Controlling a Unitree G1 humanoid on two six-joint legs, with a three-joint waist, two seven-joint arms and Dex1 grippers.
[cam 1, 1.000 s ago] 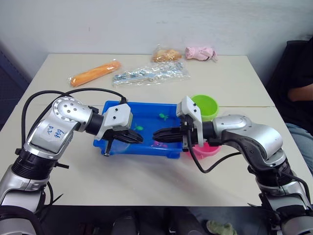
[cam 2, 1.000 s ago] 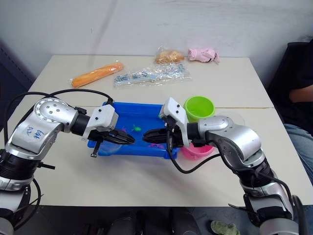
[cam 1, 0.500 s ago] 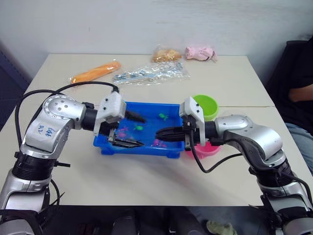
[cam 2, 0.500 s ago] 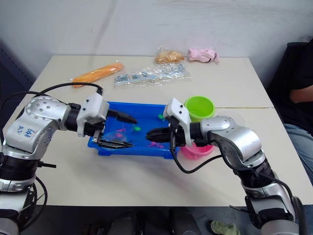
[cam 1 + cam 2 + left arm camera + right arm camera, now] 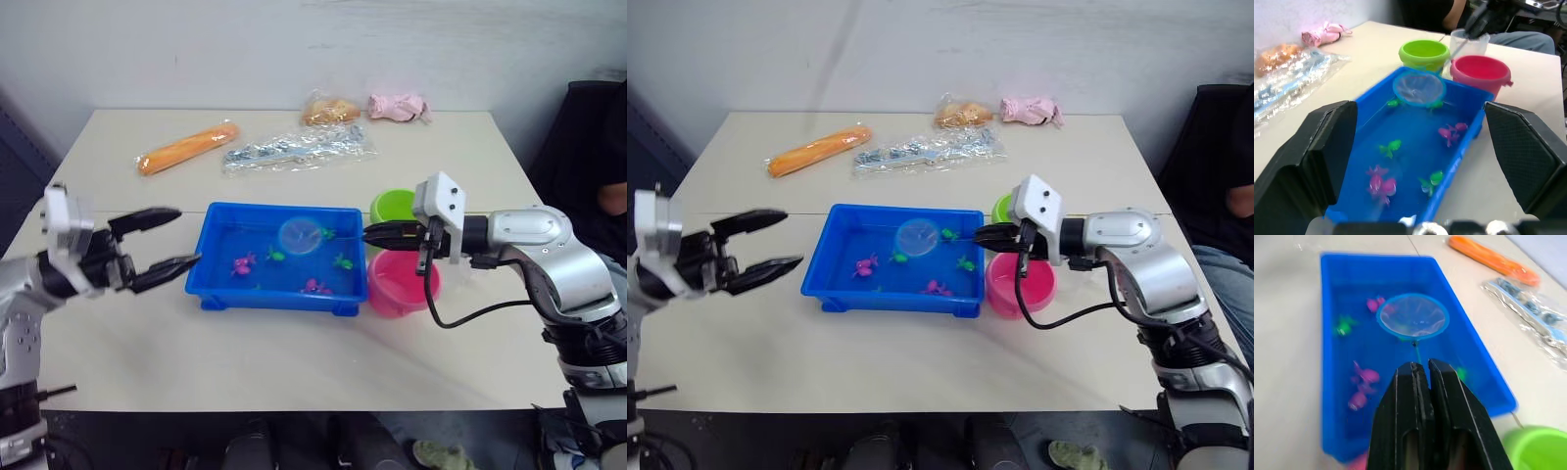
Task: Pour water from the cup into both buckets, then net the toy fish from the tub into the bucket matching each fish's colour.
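Note:
The blue tub (image 5: 276, 300) holds water and several toy fish, among them a pink fish (image 5: 242, 263) and a green fish (image 5: 342, 261). The net (image 5: 299, 235) has its blue-rimmed hoop over the tub's far half. Its thin handle runs to my right gripper (image 5: 372, 233), which is shut on it above the tub's right end. The green bucket (image 5: 395, 204) and the pink bucket (image 5: 402, 284) stand just right of the tub. The clear cup (image 5: 1469, 41) stands to the right of the pink bucket. My left gripper (image 5: 188, 235) hovers open to the left of the tub, holding nothing.
At the table's far side lie an orange packet (image 5: 186, 147), a clear bag of metal parts (image 5: 294, 149), a bagged bun (image 5: 331, 108) and a pink cloth (image 5: 397, 105). A person (image 5: 607, 196) sits at the right edge.
My left gripper opened and drew back to the left, out of the tub. My right gripper pulled back to the right with the net, whose hoop now shows over the tub.

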